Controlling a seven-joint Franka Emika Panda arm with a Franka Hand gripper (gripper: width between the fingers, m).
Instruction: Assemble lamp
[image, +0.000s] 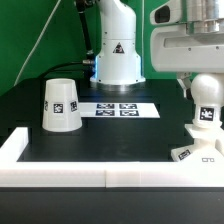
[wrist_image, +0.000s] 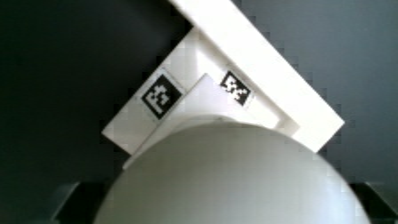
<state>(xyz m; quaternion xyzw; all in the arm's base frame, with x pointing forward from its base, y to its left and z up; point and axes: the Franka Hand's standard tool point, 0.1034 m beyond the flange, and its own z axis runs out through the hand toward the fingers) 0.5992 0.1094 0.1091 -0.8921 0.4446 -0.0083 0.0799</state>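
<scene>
My gripper (image: 203, 84) is shut on the rounded white bulb (image: 208, 104), which carries a tag on its side. It holds the bulb upright right over the flat square base (image: 196, 150) at the exterior view's right; I cannot tell whether they touch. In the wrist view the bulb (wrist_image: 228, 170) fills the space between my dark fingers (wrist_image: 71, 202), with the tagged base (wrist_image: 192, 95) beneath it. The tapered shade (image: 60, 105) stands apart at the exterior view's left.
The marker board (image: 118, 108) lies flat in the middle, in front of the robot's white body (image: 115, 55). A raised white wall (image: 110, 176) borders the table's front and side, right next to the base (wrist_image: 267, 50).
</scene>
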